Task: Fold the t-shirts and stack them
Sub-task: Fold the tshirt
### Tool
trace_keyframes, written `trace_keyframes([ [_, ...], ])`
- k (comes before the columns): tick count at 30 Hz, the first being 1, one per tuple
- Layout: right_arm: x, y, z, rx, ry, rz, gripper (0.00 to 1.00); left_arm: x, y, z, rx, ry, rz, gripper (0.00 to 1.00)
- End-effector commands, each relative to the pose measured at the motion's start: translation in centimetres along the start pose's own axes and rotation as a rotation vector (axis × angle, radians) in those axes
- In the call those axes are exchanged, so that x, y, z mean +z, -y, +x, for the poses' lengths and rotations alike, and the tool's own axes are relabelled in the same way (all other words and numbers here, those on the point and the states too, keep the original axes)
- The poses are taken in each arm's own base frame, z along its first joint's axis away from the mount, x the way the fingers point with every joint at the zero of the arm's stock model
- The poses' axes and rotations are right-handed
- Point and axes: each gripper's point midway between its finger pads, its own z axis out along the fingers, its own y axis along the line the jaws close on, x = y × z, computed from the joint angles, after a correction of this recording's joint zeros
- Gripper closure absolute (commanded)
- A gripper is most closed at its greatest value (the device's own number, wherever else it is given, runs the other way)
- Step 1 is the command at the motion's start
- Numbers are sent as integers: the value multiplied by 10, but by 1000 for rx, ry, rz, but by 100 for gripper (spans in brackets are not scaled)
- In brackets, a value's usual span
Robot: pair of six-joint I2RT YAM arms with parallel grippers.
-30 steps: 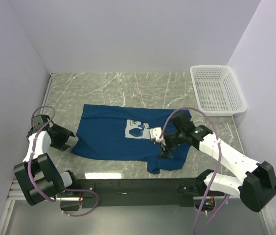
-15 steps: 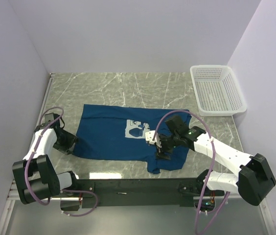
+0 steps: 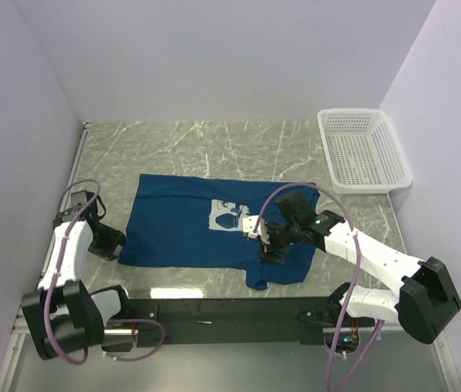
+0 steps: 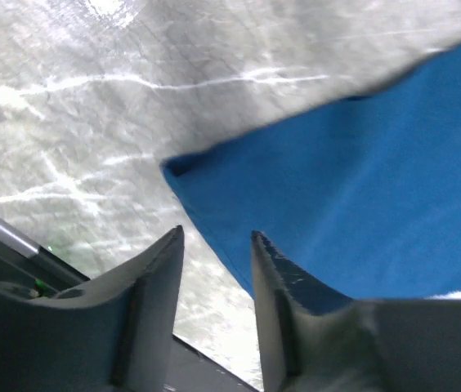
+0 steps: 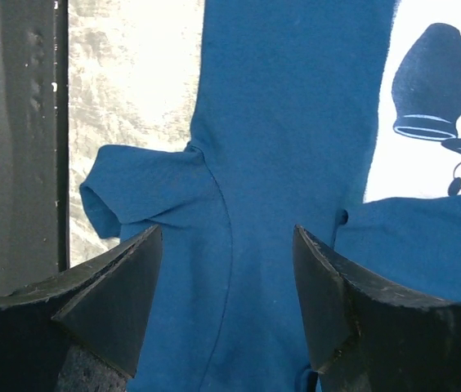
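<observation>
Your t-shirt (image 3: 181, 229) lies spread on the counter (image 3: 214, 143). The left end effector (image 4: 216, 237) is narrowly parted at its corner, and any hem contact is hidden. The right end effector (image 5: 226, 233) is released, hovering over a bunched sleeve.

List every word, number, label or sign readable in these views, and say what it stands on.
None can be read.
The t-shirt bears only a white-and-blue cartoon print, a picture with no legible letters.
The basket shows no label or marking.
</observation>
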Motion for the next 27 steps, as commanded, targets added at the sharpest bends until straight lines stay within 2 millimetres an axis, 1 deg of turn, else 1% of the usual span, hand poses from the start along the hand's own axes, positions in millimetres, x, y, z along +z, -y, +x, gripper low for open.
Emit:
trace_keyframes([
  [1,-13,12,-23,-58,48,51,28,-24,2,-5,-40,38,28,55],
  [4,-15,9,-28,-62,64,38,28,-23,-3,-4,-41,32,1,46],
  [5,-15,8,-28,-61,67,35,29,-21,-5,-1,-40,17,-7,46],
  [7,-16,8,-29,-65,69,38,29,-14,-8,11,-44,-38,-15,45],
  [10,-18,7,-30,-73,75,42,28,-3,-14,23,-42,-97,-46,45],
  [12,-20,7,-32,-78,82,45,28,2,-14,22,-45,-106,-63,45],
  [15,-23,6,-36,-86,96,50,28,14,-12,20,-52,-113,-87,47],
  [16,-24,6,-37,-91,101,54,28,20,-15,22,-54,-135,-114,48],
  [18,-26,6,-38,-90,104,58,29,29,-12,20,-54,-136,-115,52],
  [19,-27,5,-38,-89,105,59,28,33,-13,21,-54,-149,-131,57],
  [20,-28,6,-38,-88,106,62,28,35,-11,19,-57,-145,-129,59],
  [21,-29,5,-38,-90,109,62,28,37,-9,18,-56,-144,-125,65],
  [22,-29,4,-38,-92,110,58,28,37,-8,17,-50,-141,-121,77],
  [24,-31,0,-36,-97,105,44,28,36,-6,14,-31,-134,-109,92],
  [25,-32,-8,-32,-116,91,11,28,34,-3,11,-13,-127,-99,100],
  [26,-32,-14,-30,-132,86,-18,28,32,-2,10,-4,-122,-92,100],
  [27,-35,-18,-30,-193,87,-38,28,28,4,8,5,-117,-62,100],
])
